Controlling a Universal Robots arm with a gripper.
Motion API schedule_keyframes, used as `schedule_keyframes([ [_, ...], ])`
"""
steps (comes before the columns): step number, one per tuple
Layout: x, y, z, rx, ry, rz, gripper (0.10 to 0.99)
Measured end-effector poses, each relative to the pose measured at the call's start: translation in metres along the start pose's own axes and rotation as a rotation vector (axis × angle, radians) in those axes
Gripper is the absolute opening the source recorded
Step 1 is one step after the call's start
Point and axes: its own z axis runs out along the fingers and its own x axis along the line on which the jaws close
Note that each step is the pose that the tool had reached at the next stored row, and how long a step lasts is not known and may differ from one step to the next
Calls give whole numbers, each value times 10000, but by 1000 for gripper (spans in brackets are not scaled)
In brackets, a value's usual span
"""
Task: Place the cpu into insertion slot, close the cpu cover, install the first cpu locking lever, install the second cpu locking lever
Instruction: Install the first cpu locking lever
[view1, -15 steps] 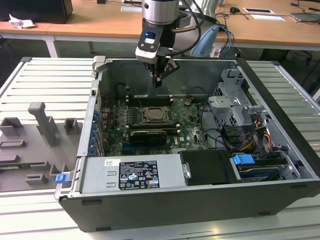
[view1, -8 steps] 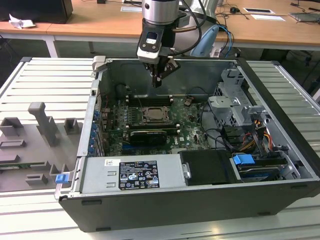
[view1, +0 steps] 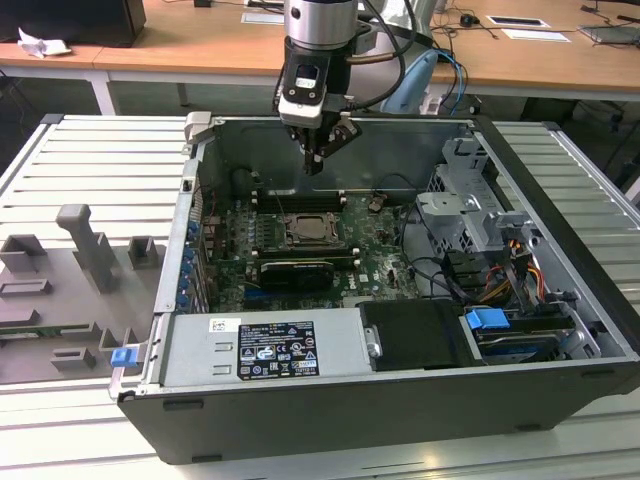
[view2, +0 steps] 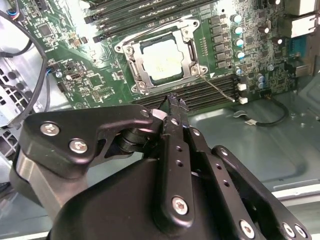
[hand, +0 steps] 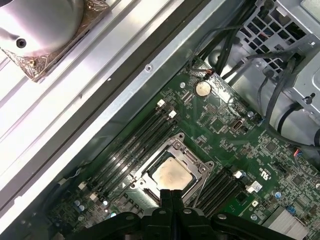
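The cpu (hand: 172, 174) sits just below the end effector (hand: 171, 197), whose fingers are clenched together on nothing and hang clear above it. The chip's seated in the insertion slot (view2: 192, 50), with the cpu cover (view2: 134, 64) flat around it. A thin lever (view2: 216, 88) angles out from one socket corner over the memory slots (view2: 195, 95). All this is mid circuit board (view2: 100, 80), inside the open computer case (view1: 330, 420) on the counter (view1: 90, 160).
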Motion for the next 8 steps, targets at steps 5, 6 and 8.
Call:
schedule_keyframes([
  [5, 0, 0, 0, 1, 8, -240, 106],
  [6, 0, 0, 0, 1, 11, -318, 106],
  [8, 0, 0, 0, 1, 16, -451, 106],
])
